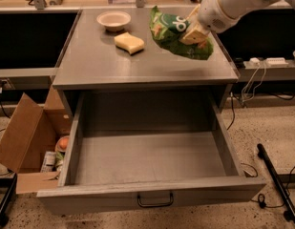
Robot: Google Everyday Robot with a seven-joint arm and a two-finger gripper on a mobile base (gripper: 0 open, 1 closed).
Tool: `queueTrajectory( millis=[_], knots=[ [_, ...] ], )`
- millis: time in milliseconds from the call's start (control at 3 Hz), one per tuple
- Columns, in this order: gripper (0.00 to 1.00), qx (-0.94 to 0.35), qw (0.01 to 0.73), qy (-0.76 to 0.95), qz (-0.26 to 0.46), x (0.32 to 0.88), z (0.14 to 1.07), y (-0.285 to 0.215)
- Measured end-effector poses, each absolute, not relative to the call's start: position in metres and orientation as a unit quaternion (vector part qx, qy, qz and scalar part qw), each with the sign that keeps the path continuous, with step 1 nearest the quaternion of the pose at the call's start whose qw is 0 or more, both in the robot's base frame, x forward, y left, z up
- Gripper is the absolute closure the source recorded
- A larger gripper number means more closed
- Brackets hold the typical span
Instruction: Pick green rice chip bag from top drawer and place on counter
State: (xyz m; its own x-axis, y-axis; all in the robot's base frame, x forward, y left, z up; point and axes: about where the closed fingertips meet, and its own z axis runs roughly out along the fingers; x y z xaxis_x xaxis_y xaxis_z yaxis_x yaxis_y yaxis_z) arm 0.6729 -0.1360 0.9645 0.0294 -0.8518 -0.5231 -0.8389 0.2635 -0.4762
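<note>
"Where's the bag (178,35)?"

"Right of the sponge (129,43), tilted over the tabletop (137,70). The gripper (192,32) is at its right side, jaws pinched on it."

"Containers?"

"Bowl (113,19) just behind the sponge. Drawer (152,199) pulled out below. Box (23,137) on the floor, left, holds cans. There's open tabletop from the sponge to the front edge."

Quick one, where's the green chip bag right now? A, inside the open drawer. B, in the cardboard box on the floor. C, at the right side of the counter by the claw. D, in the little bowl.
C: the green rice chip bag is at the right part of the counter with the claw against it, and the open top drawer shows no bag inside.
</note>
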Motion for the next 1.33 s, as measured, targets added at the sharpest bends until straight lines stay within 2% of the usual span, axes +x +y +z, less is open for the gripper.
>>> queueTrajectory(
  millis=[333,667,1333],
  knots=[
    [1.0,-0.575,0.374,0.727,-0.019,0.715,0.956,-0.167],
    [0.84,-0.543,0.363,0.757,-0.018,0.745,0.938,-0.193],
    [0.36,-0.517,0.36,0.777,-0.005,0.769,0.916,-0.207]
  ],
)
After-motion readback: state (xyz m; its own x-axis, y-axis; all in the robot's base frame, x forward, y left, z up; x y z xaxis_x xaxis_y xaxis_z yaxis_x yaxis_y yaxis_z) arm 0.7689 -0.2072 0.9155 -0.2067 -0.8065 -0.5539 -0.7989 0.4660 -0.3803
